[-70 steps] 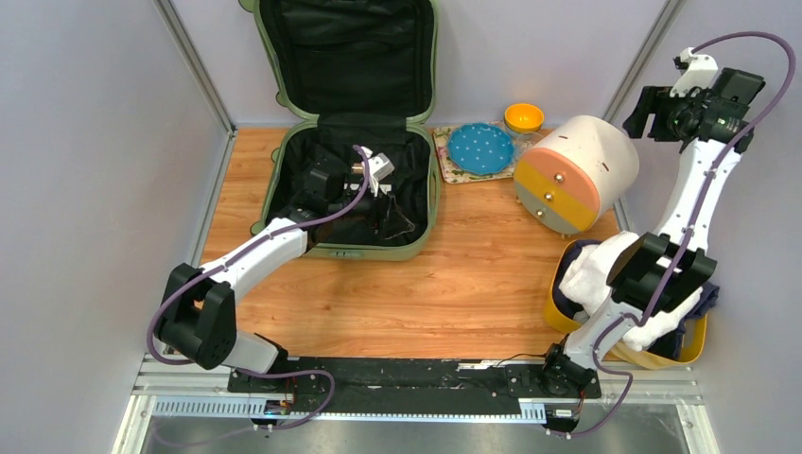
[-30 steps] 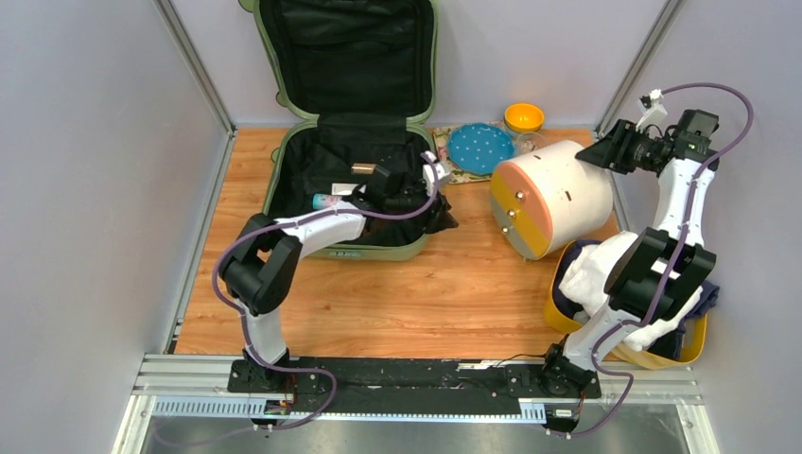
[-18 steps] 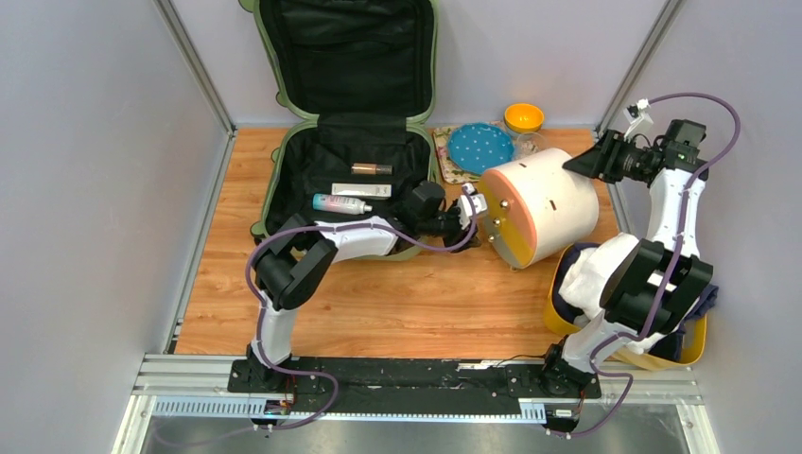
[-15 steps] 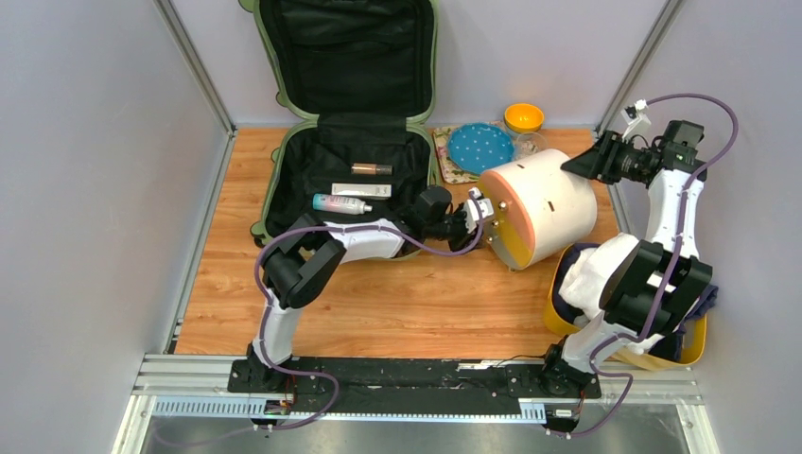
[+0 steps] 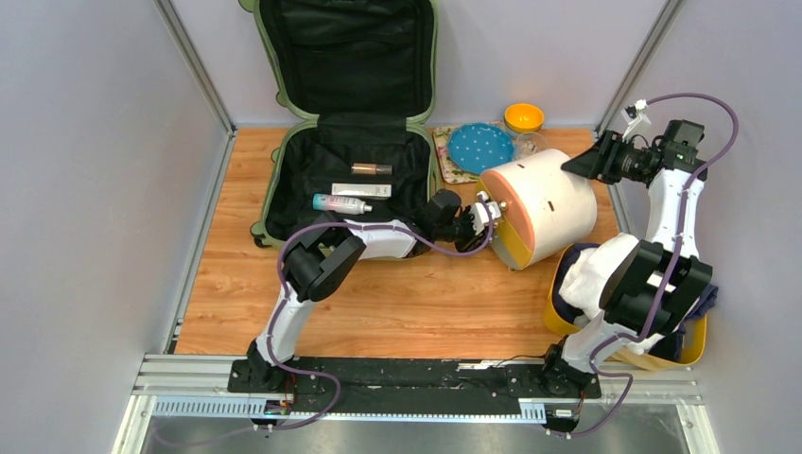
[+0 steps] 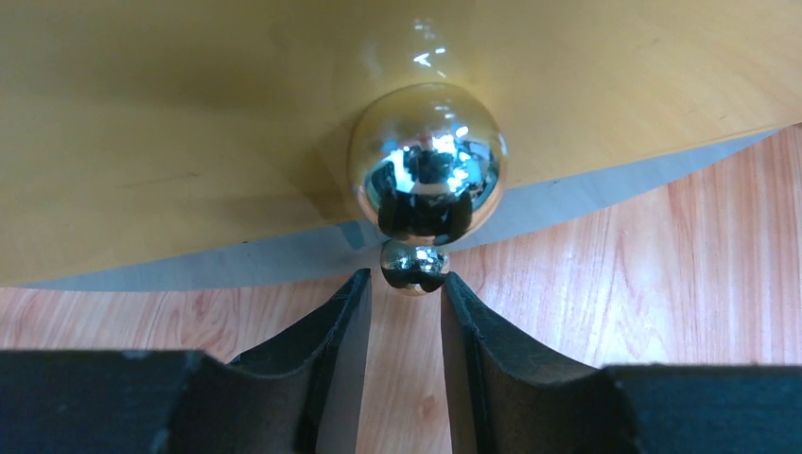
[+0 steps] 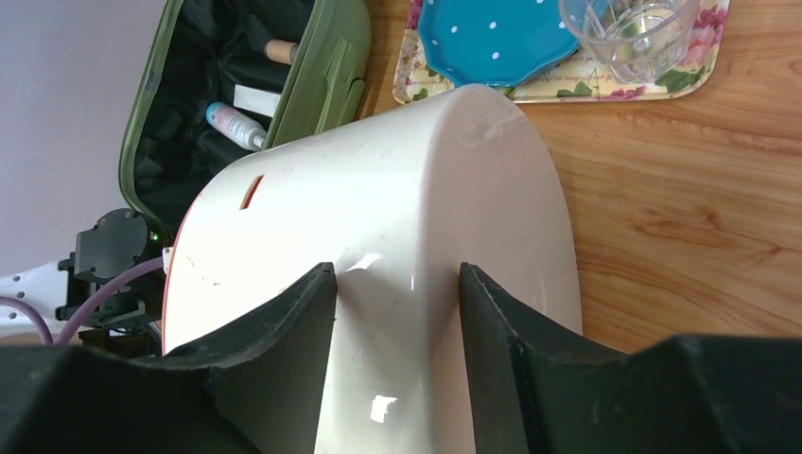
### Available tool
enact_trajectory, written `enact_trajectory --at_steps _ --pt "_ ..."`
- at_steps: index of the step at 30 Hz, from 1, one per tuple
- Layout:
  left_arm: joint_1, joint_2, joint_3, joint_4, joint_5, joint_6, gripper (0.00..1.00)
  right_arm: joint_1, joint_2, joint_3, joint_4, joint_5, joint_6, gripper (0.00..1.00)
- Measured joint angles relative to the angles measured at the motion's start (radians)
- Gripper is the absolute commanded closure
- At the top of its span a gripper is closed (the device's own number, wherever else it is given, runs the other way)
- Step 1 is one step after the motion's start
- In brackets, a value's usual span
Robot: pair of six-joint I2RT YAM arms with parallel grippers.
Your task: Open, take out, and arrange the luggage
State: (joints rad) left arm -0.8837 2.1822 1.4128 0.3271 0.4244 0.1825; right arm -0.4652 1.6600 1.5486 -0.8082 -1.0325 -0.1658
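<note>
The luggage (image 5: 268,194) lies open at the worktop's (image 5: 426,303) far left, its lid (image 5: 345,52) up against the far wall (image 5: 530,47), with a bottle (image 5: 342,202), a flat box (image 5: 361,189) and a tube (image 5: 372,169) inside. Right of it sits a tray (image 5: 443,156) bearing a plate (image 5: 480,148) and glass (image 7: 632,26). Nearer, the drawer box (image 5: 549,194) is right of the luggage. A tub (image 5: 695,348) of cloths (image 5: 594,270) stands near right.

One luggage (image 5: 345,57), one drawer box (image 5: 549,199), one plate (image 5: 479,147), one glass (image 7: 636,28), three toiletries (image 5: 361,190).

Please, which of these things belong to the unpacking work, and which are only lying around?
Job: sage-green hard-shell suitcase; pastel spray bottle, white flat box and small brown tube inside it; probably the round cream-and-orange drawer box.
Lying about: blue dotted plate, floral tray, orange bowl, clear glass, yellow tub of cloths.
</note>
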Motion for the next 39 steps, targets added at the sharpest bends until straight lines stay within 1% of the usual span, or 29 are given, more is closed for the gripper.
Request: enact_trajectory --at_steps 1,2,4,7,9,15,16,20,21,22,27,29,33,39 --pt "0.0 0.0 0.0 0.002 0.0 -0.002 0.58 0.0 0.0 0.003 -0.003 0.002 0.0 0.43" --pt "0.0 0.001 0.0 0.003 -0.001 -0.003 0.56 0.0 0.0 0.005 -0.006 0.005 0.0 0.41" --pt "-0.001 0.001 0.0 0.006 -0.007 -0.007 0.54 0.0 0.001 0.009 -0.022 0.012 0.001 0.39" --pt "-0.003 0.001 -0.002 0.016 -0.018 -0.019 0.54 0.003 0.001 0.014 -0.041 0.025 0.009 0.36" --pt "-0.005 0.001 -0.01 0.035 -0.027 -0.03 0.56 0.005 0.001 0.018 -0.048 0.036 0.021 0.34" --pt "-0.012 0.001 -0.046 0.132 -0.063 -0.09 0.58 0.012 0.001 0.039 -0.068 0.08 0.062 0.33" --pt "-0.012 0.0 -0.055 0.156 -0.07 -0.099 0.62 0.013 0.001 0.046 -0.071 0.091 0.067 0.33" --pt "-0.012 -0.011 -0.092 0.254 -0.083 -0.127 0.71 0.013 0.001 0.074 -0.074 0.117 0.09 0.33" --pt "-0.012 -0.011 -0.095 0.263 -0.087 -0.13 0.73 0.014 0.001 0.08 -0.074 0.119 0.094 0.33" --pt "-0.012 -0.011 -0.098 0.27 -0.088 -0.132 0.78 0.014 0.0 0.088 -0.074 0.119 0.099 0.33" --pt "-0.012 -0.014 -0.109 0.298 -0.086 -0.133 0.91 0.018 -0.025 0.101 -0.068 0.124 0.121 0.32" --pt "-0.012 -0.016 -0.116 0.299 -0.086 -0.132 1.0 0.024 -0.045 0.101 -0.066 0.127 0.125 0.32" --pt "-0.011 -0.026 -0.143 0.311 -0.088 -0.13 1.0 0.075 -0.099 0.099 -0.063 0.126 0.128 0.33" --pt "-0.011 -0.066 -0.206 0.323 -0.092 -0.116 1.0 0.216 -0.199 0.043 -0.068 0.127 0.117 0.35"
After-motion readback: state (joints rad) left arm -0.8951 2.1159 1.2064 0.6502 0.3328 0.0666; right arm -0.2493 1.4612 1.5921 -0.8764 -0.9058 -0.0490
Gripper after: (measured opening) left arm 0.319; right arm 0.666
